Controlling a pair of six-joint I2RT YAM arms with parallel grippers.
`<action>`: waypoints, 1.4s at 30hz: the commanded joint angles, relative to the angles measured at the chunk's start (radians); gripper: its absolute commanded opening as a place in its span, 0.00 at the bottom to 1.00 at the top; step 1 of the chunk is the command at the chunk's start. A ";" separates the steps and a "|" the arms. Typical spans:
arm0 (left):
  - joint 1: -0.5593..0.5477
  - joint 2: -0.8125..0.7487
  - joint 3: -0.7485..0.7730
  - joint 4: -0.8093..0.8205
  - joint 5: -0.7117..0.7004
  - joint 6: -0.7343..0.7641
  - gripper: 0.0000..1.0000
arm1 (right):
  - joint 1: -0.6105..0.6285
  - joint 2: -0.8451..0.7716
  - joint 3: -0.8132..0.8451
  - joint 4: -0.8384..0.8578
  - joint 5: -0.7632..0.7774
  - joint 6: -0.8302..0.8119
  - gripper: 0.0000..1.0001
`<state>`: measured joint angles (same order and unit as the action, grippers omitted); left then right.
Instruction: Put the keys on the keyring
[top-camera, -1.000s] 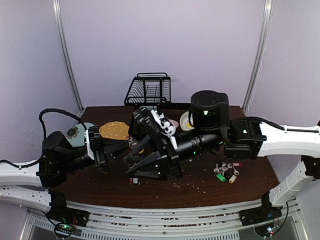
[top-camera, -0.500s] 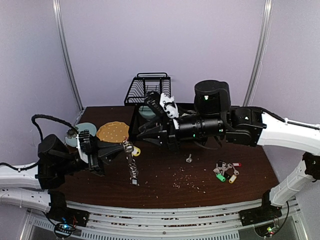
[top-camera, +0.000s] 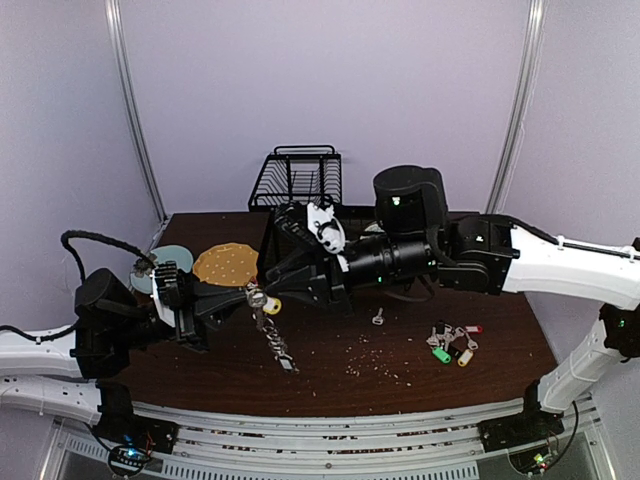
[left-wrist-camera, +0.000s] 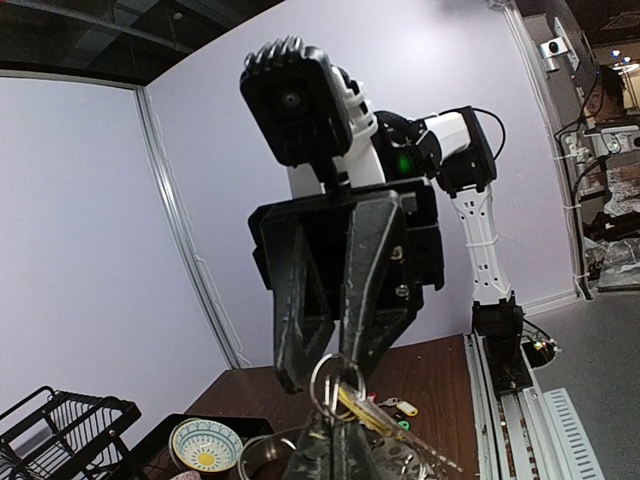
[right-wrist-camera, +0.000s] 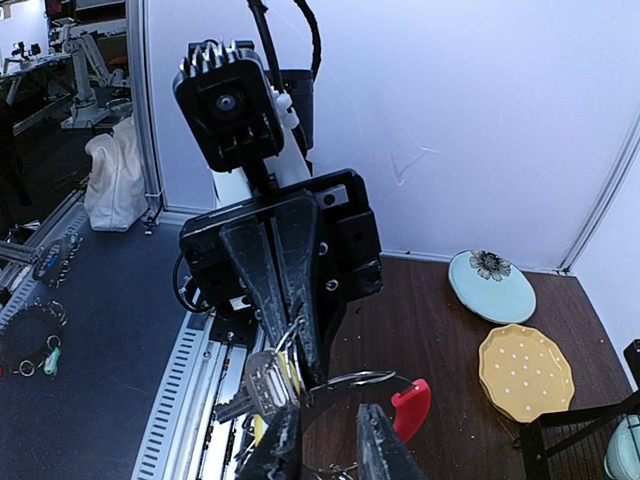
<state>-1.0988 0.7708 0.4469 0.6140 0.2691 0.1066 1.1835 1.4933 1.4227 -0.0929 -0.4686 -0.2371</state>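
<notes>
Midair at near left, the keyring, keys dangling, is clamped by the left gripper; the right gripper is held narrowly apart at it. It could be wrenched free by an off-centre pinch

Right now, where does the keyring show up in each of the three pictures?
Top external: keyring left of centre, at the left gripper tip, keys dangling below.
Left wrist: keyring bottom centre.
Right wrist: keyring bottom centre, beside a red tab.
Shared landmark: the left gripper pinching it.
</notes>
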 joint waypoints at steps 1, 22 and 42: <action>0.004 -0.005 -0.001 0.072 0.010 0.009 0.00 | 0.010 0.024 0.042 0.031 -0.033 -0.011 0.21; 0.004 -0.007 0.003 0.064 0.015 0.006 0.00 | 0.045 0.051 0.062 0.032 0.008 -0.036 0.03; 0.004 0.000 0.011 0.044 0.033 0.001 0.00 | 0.061 0.045 0.053 0.015 0.034 -0.068 0.00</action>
<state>-1.0946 0.7639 0.4469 0.6201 0.2825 0.1059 1.2259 1.5314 1.4723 -0.0986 -0.4412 -0.3107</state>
